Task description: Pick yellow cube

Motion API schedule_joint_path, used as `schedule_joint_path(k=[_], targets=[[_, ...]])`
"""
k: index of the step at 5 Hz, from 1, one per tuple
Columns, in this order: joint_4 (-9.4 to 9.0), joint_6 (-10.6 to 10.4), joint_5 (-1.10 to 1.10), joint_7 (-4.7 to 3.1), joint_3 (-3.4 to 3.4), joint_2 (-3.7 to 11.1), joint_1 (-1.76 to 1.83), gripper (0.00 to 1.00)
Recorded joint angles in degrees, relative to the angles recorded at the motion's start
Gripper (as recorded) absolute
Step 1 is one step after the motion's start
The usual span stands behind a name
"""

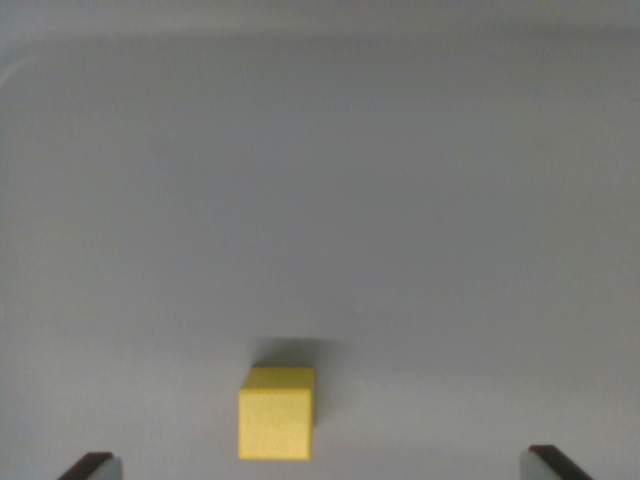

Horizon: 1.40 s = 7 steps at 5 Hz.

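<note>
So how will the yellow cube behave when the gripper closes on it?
The yellow cube probably stays put rather than rolling: it rests on a flat face on the table. Its straight edges suggest it is stiff. Its matte sides should not slip much. The gripper stands open, wider than it.

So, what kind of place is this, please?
Probably a bare test bench or lab table for robot practice, though little shows. A plain grey surface fills the view, a single yellow cube sits on it, and the open gripper has its fingertips at the bottom corners.
</note>
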Motion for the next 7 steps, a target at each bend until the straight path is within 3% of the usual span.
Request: schedule_joint_path(k=[1,2,3,4,5,6,7], targets=[[0.00,0.00,0.00,0.00,0.00,0.00,0.00,0.00],[-1.95,-2.38,0.16,0.00,0.16,0.38,0.12,0.00],[-1.95,-2.38,0.16,0.00,0.16,0.38,0.12,0.00],[-4.00,-4.86,0.33,-0.01,0.33,0.78,0.24,0.00],[-4.00,-4.86,0.33,-0.01,0.33,0.78,0.24,0.00],[-6.05,-7.36,0.51,-0.01,0.51,1.18,0.37,0.00],[-6.05,-7.36,0.51,-0.01,0.51,1.18,0.37,0.00]])
